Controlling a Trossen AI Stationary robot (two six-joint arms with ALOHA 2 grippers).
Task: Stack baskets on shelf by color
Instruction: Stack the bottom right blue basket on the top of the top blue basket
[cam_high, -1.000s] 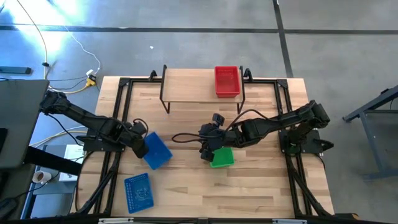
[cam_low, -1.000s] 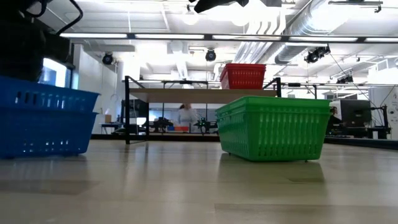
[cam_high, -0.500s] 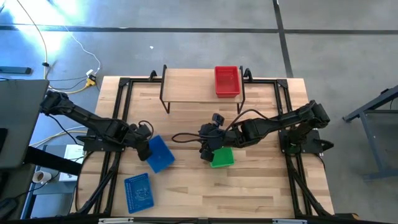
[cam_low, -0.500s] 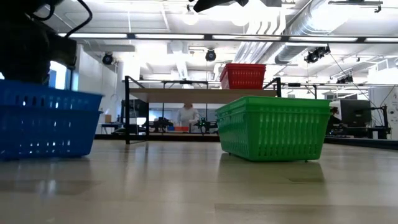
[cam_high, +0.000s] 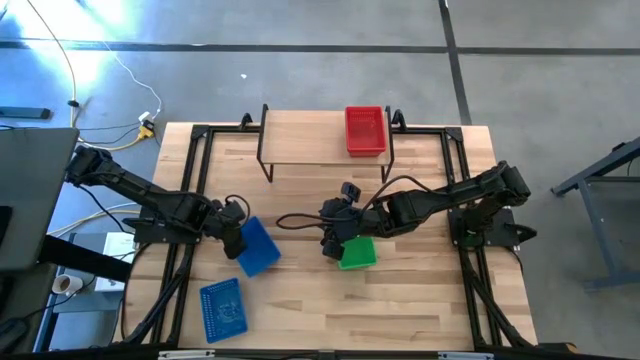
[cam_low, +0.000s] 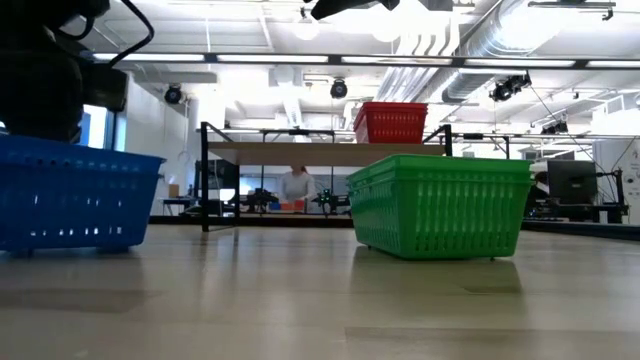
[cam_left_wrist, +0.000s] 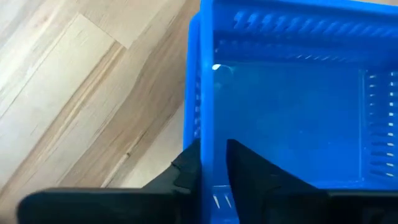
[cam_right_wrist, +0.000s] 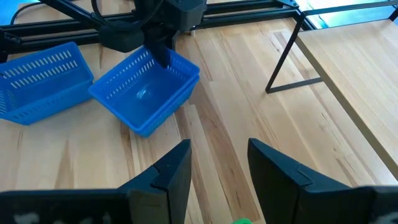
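Wood-topped bench (cam_high: 420, 310) under a bright workshop ceiling, with a person standing far back in the low view. At twelve o'clock on the bench sits the shelf (cam_high: 310, 140), and a red basket (cam_high: 365, 131) rests on its right end. Over to nine o'clock: the left gripper (cam_high: 233, 237) straddles the near wall of a blue basket (cam_high: 258, 245), one finger inside, one outside, fingers (cam_left_wrist: 186, 169) close against the wall, and the basket sits flat on the bench in the low view. Whether it is actually pinching or just let go, I cannot tell. Second blue basket (cam_high: 222, 307) lies at seven o'clock, close beside the first. At the centre, the right gripper (cam_high: 334, 245) hangs over the left edge of a green basket (cam_high: 357, 253), its fingers (cam_right_wrist: 171, 168) partly open with only bare wood showing between them in the right wrist view. Green stands upright on the bench, in front of the shelf.
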